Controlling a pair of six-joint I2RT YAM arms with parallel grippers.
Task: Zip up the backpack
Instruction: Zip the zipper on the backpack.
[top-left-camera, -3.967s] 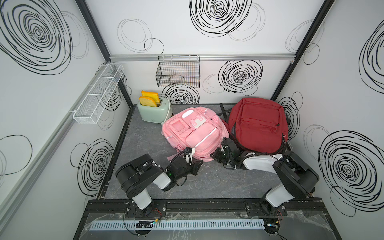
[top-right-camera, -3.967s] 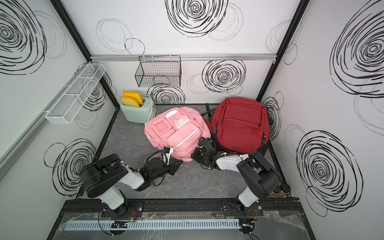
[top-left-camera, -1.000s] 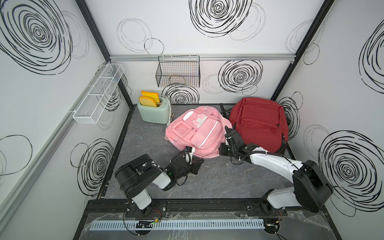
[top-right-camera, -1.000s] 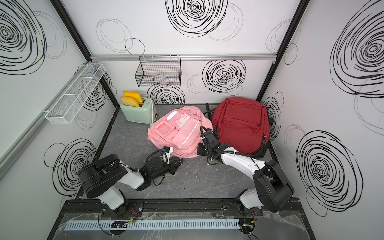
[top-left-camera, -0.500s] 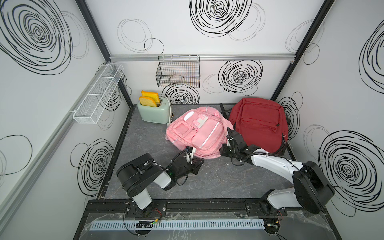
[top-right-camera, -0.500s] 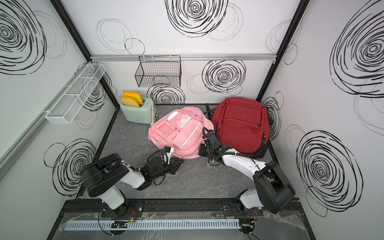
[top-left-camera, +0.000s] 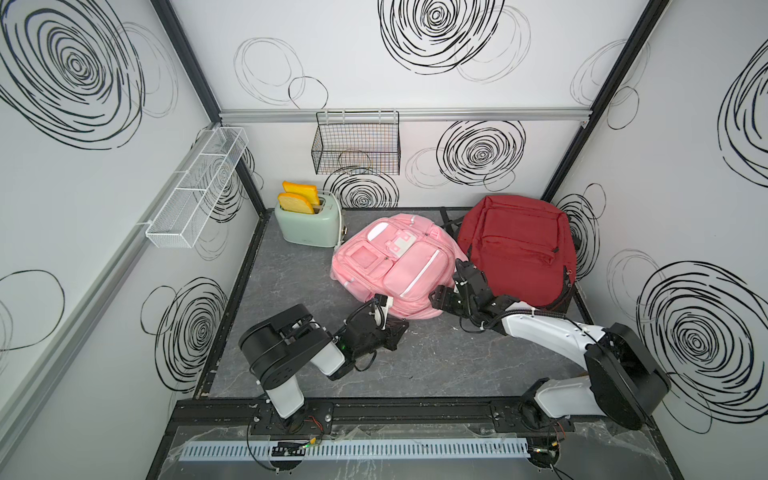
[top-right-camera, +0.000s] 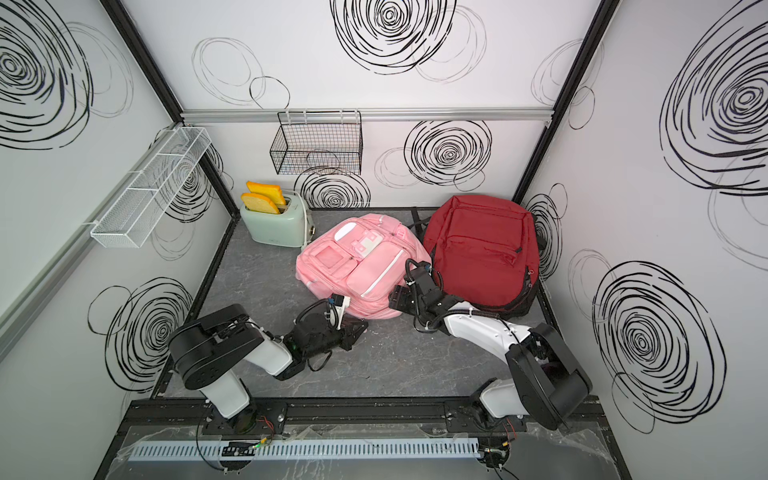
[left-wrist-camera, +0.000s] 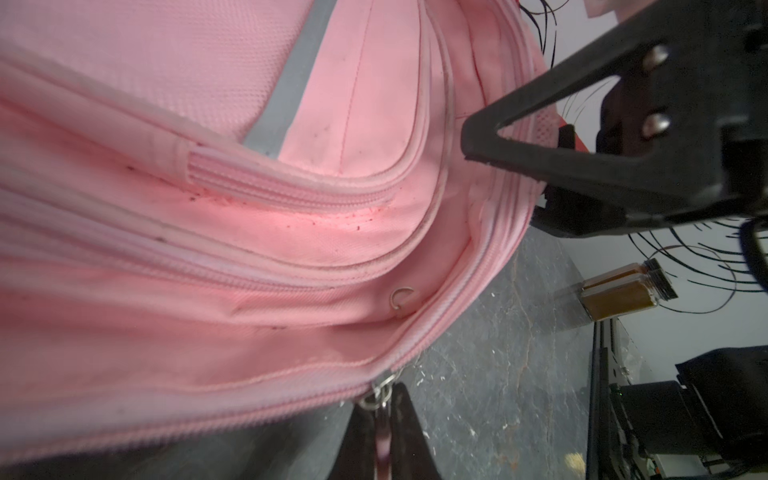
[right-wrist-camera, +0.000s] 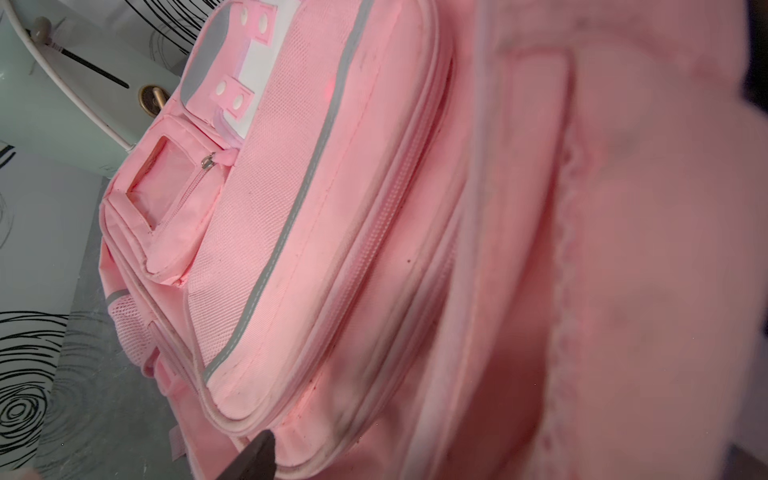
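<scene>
Right fingers (left-wrist-camera: 482, 139), closed seconds ago, now spread beside pink backpack (top-left-camera: 399, 266), side away from toaster (top-left-camera: 309, 226). Left fingers (left-wrist-camera: 361, 440) pinch zipper pull (left-wrist-camera: 379, 395) at edge farthest from toaster. Backpack on desk (top-left-camera: 291, 291) near toaster.

White walls (top-left-camera: 374, 104) scribbled with black spirals enclose a grey marbled tabletop (top-left-camera: 299, 282). A black wire basket (top-left-camera: 356, 147) hangs on the back wall, and a white mesh shelf (top-left-camera: 195, 191) lines a side wall.

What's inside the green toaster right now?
Two orange toast slices stand in the toaster slots, with their tops sticking out. Their lower parts are hidden inside the body.
</scene>
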